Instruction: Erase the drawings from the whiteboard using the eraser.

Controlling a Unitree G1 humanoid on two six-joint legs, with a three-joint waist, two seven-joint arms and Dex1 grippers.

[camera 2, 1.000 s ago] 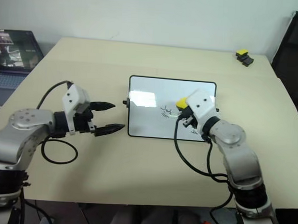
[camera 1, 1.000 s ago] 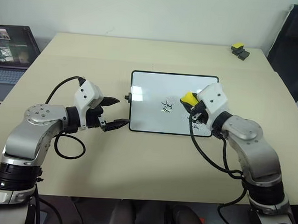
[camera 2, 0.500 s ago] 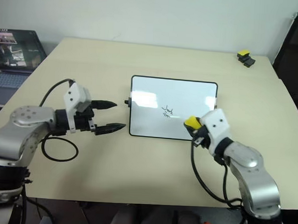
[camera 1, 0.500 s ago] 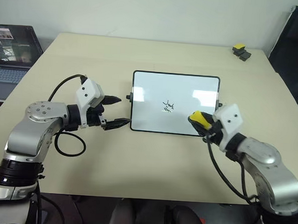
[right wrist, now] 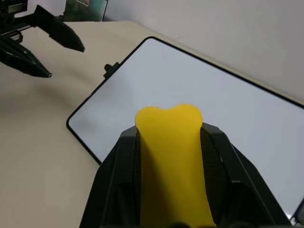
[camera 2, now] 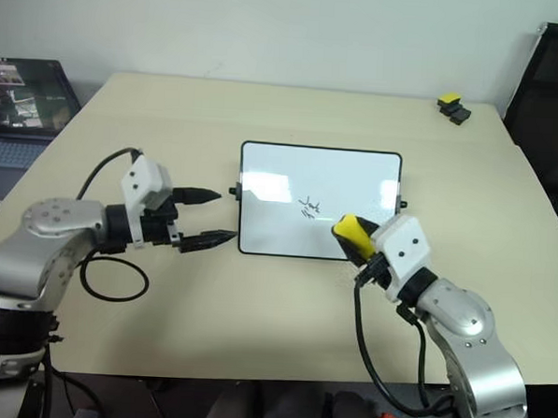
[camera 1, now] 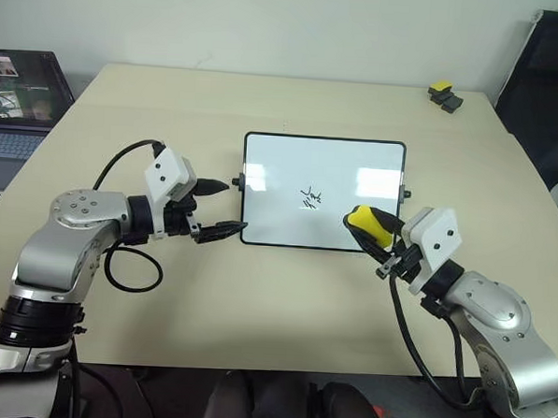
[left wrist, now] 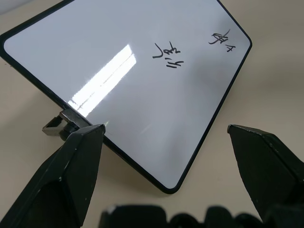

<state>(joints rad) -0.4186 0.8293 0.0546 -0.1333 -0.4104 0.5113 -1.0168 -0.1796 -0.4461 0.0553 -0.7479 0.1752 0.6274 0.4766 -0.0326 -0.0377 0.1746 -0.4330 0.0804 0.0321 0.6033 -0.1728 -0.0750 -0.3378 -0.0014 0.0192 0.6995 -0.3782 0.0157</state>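
1. We see the whiteboard (camera 1: 322, 191) lying flat at the centre of the beige table (camera 1: 255, 301), its long sides running across our view, with a small black knob (camera 1: 237, 182) on its 9 o'clock short side.
2. Near the board's middle we read one black marker drawing (camera 1: 309, 198). Through the left wrist camera a second scribble (left wrist: 222, 40) shows close to one corner of the board. We cannot make out a third.
3. Our right gripper (camera 1: 369, 234) sits at the board's 5 o'clock corner, its two black fingers clenched on the eraser (camera 1: 367, 220). The yellow block sticks out past the fingertips and points toward 10 o'clock over the board's near edge. Whether it touches the surface, we cannot tell.
4. From the right wrist camera the eraser (right wrist: 173, 161) is pinched between both black fingers (right wrist: 118, 180), with the white board spread beyond it.
5. Our left gripper (camera 1: 225, 206) hovers just off the board's 9 o'clock edge, jaws spread apart and holding nothing. One fingertip lies near the knob, the other near the board's 7 o'clock corner.
6. At the table's 1 o'clock corner sits a pair of small dark blocks (camera 1: 444, 96), one yellow-topped.
7. A laptop (camera 1: 18, 102) with a lit screen stands off the table at 10 o'clock.
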